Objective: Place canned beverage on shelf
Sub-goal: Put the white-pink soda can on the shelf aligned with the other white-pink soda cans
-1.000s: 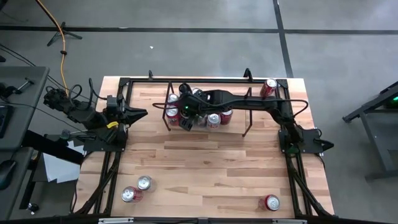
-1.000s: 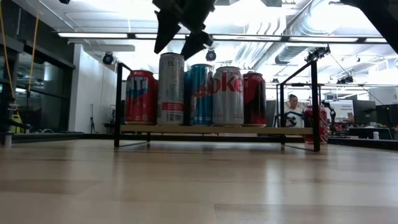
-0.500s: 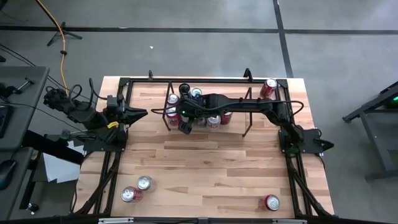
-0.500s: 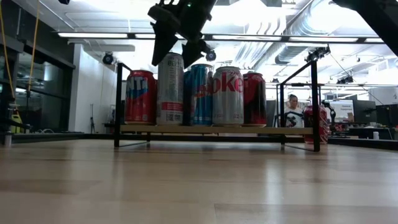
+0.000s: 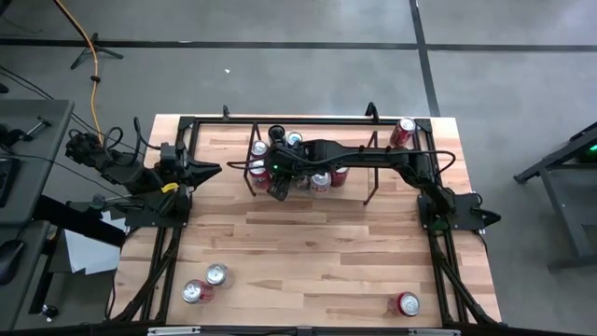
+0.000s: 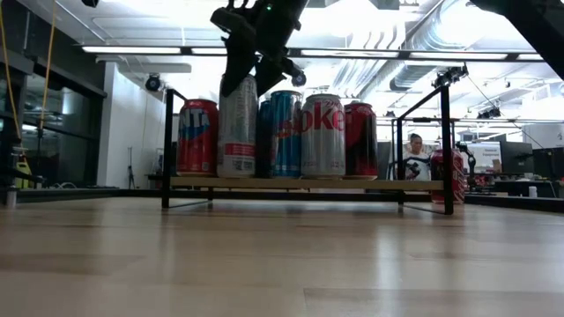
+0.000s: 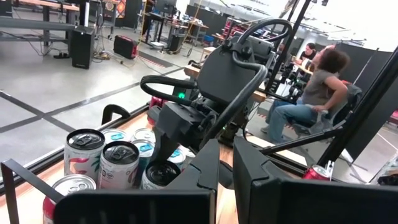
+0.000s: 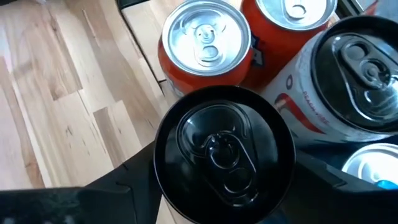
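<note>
The shelf, a low black-rod rack, stands at the table's far middle with several cans upright on its top. My right gripper reaches over them and is shut on the tall silver can, whose black lid fills the right wrist view. Red cans stand right beside it. My left gripper waits shut at the table's far left, level, touching nothing. My right gripper pinches the tall silver can between its two fingers at the top rim, one finger on each side of the lid. It comes slanting down from above and from the table's right. The can stands upright with its base on the shelf's top.
Two cans stand on the table at the near left, one at the near right, one at the far right corner. A black rail frame edges the table. A seated person shows beyond the table.
My right gripper has sunk a little over the tall silver can. Its fingers, spread wide above the lid a second ago, have closed in on the can's top.
</note>
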### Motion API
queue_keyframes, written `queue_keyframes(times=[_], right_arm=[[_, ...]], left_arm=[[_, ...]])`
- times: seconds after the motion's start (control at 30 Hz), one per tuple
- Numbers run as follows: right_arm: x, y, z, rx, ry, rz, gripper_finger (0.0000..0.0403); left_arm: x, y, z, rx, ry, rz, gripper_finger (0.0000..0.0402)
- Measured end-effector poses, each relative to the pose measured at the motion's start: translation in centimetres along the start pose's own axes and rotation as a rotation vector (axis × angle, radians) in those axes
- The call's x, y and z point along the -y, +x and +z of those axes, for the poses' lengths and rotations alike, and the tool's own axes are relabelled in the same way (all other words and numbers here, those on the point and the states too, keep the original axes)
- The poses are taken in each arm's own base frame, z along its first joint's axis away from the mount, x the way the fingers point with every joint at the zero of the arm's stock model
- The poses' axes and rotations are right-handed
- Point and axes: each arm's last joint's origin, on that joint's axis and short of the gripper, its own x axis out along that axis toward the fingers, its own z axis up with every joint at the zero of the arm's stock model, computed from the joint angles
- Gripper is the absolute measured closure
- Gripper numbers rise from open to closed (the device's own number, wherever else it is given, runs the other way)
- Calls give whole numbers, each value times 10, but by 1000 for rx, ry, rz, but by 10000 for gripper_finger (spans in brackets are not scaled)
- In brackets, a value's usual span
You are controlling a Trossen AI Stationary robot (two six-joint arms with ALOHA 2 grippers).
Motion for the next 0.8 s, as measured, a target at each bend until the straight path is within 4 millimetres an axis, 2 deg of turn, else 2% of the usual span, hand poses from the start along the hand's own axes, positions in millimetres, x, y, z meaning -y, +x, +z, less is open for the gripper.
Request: queue_keyframes(times=[0.33,0.5,0.7,0.8], right_arm=[[1,-6,0,-11,-146,41,165],[14,-23,8,25,-283,133,165],[35,-18,10,-14,-430,288,165],[37,-14,10,-8,-535,312,165]], left_arm=[[0,0,0,-1,1,1,401],[0,0,0,-1,2,1,402],[0,0,0,-1,1,1,401],[0,0,0,-2,1,1,401]])
